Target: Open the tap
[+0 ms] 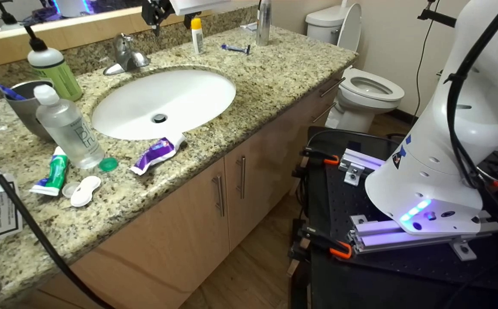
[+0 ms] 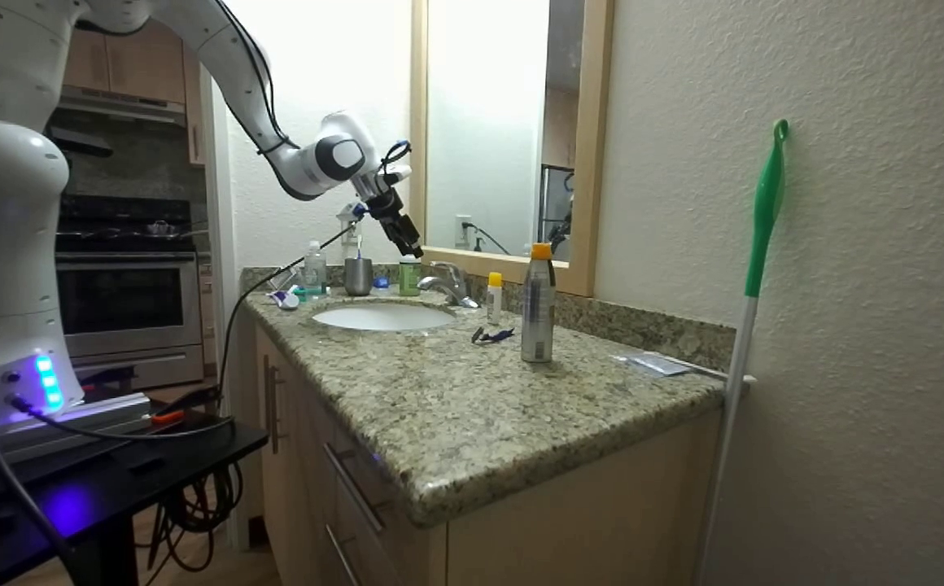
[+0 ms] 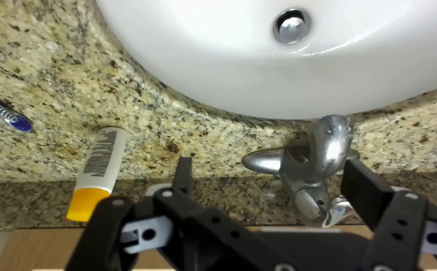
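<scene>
The tap is a small chrome faucet in both exterior views, at the back rim of the white oval basin. In the wrist view the tap lies right of centre. Its lever, with a blue and a red mark, points to the lower right, partly hidden behind the right finger. My gripper is open and empty, its fingers wide apart. The tap shows between the fingers, closer to the right one. In an exterior view the gripper hangs above and apart from the tap.
A white bottle with a yellow cap stands beside the tap. A slim silver canister and a razor are farther along the counter. A green soap bottle stands on the tap's other side. A framed mirror rises behind.
</scene>
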